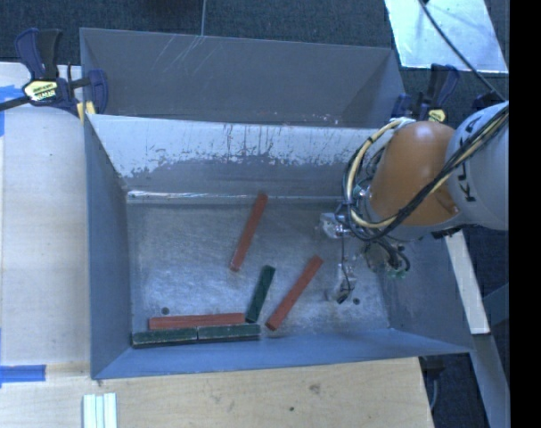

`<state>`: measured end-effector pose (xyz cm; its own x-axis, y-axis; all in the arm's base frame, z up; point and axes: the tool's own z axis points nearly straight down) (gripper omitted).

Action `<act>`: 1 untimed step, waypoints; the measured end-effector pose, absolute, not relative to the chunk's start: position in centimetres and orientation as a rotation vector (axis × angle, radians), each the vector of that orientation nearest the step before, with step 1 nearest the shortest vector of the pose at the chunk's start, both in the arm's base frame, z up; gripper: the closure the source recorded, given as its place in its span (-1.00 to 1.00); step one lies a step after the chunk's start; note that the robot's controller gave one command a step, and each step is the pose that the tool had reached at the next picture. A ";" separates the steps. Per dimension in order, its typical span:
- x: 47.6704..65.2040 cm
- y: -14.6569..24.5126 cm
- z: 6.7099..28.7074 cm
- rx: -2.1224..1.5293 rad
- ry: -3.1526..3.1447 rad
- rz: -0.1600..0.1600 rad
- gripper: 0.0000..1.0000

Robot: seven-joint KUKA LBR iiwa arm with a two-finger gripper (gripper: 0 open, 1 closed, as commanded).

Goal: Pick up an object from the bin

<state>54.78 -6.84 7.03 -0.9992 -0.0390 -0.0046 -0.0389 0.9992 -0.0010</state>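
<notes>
My gripper (346, 290) hangs low over the right part of the bin floor, its thin fingers close together and pointing down with nothing seen between them. Just to its left lies a red-orange stick (295, 292), slanted, a short gap away from the fingertips. A dark green stick (260, 293) lies further left, leaning beside it.
Another red-orange stick (248, 231) lies slanted in the middle of the bin. Along the front wall lie a red stick (196, 321) and two short dark green sticks, end to end. The bin's right wall stands close behind the gripper.
</notes>
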 end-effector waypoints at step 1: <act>51.6 -2.4 7.0 -0.207 3.135 0.002 -1.00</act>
